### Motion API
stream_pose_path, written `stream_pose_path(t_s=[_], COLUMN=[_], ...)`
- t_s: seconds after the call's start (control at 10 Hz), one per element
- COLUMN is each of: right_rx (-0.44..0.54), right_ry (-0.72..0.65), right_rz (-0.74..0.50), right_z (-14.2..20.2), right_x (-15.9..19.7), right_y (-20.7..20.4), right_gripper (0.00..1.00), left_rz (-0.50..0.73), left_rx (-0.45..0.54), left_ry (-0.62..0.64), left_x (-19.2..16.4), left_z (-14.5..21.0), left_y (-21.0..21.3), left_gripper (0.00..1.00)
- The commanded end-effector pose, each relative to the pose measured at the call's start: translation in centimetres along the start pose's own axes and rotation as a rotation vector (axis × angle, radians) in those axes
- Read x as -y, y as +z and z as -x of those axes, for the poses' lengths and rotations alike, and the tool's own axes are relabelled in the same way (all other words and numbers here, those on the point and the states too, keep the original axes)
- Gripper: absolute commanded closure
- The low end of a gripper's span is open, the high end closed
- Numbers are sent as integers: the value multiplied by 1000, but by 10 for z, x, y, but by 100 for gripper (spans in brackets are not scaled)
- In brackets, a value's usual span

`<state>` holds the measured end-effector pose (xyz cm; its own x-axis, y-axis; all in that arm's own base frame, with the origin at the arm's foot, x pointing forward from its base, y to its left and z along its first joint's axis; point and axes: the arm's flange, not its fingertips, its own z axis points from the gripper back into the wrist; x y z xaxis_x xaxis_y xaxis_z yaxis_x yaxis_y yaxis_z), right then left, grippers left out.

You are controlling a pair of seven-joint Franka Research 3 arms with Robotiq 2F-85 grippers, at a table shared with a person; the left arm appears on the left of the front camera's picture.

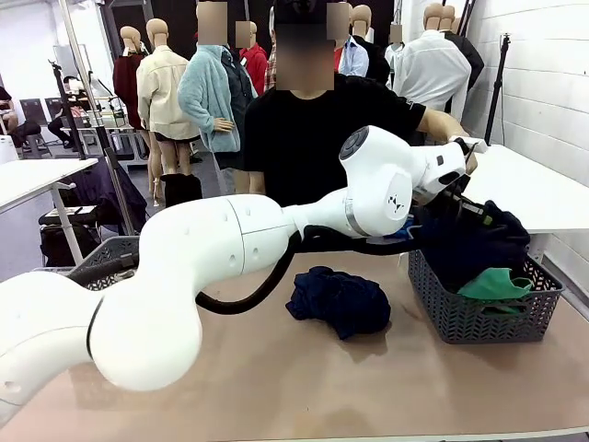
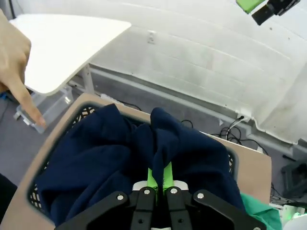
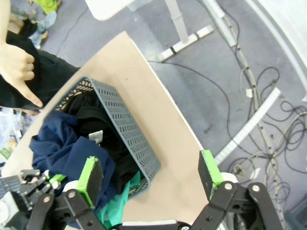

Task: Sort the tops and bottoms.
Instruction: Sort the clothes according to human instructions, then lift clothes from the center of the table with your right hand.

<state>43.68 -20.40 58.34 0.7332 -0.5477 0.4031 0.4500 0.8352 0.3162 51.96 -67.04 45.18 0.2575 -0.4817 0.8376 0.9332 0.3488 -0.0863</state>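
We reach our left arm point(image 1: 230, 249) across the table point(image 1: 276, 378) from the left side to the grey basket point(image 1: 479, 318) that stands at the right end of the tabletop. Our left gripper point(image 2: 158, 184) sits over that basket with its green pads point(image 2: 151, 178) pressed together on a fold of a dark navy garment point(image 2: 110, 153), so it is clamped on that cloth; from the left wrist the navy fabric bunches up around the fingers and fills most of the basket. The teal-green bottoms point(image 1: 497, 284) lie inside the same basket, at its near right part, half tucked under the navy cloth, and a corner of them shows at the lower right of the left wrist view point(image 2: 259, 211). From the right wrist we see the bottoms point(image 3: 117, 201) spilling at the basket's point(image 3: 124, 129) near end, beside the navy garment point(image 3: 62, 148) and some black cloth point(image 3: 96, 120). Our right gripper point(image 3: 151, 175) hangs high above the table edge with its jaws spread wide and nothing between them. A second heap of dark blue clothing point(image 1: 340, 299) lies on the bare tabletop just left of the basket, apart from it. The person stands at the far side in a black top, one hand point(image 2: 17, 72) pointing down with a finger near the basket's far rim.
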Motion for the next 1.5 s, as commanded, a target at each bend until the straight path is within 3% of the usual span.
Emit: stream_pose_path(t_s=[0.0,1.4], right_rx=[0,0], right_ry=[15,15], right_rz=[15,15], right_z=[1,1], right_x=[1,1], right_y=[0,0], right_gripper=[0,0], left_rz=[-13,-13], left_rx=[66,66], left_ry=[-6,-6], left_x=[6,6], left_z=[-15,-15], left_y=[12,12], left_gripper=[100,100])
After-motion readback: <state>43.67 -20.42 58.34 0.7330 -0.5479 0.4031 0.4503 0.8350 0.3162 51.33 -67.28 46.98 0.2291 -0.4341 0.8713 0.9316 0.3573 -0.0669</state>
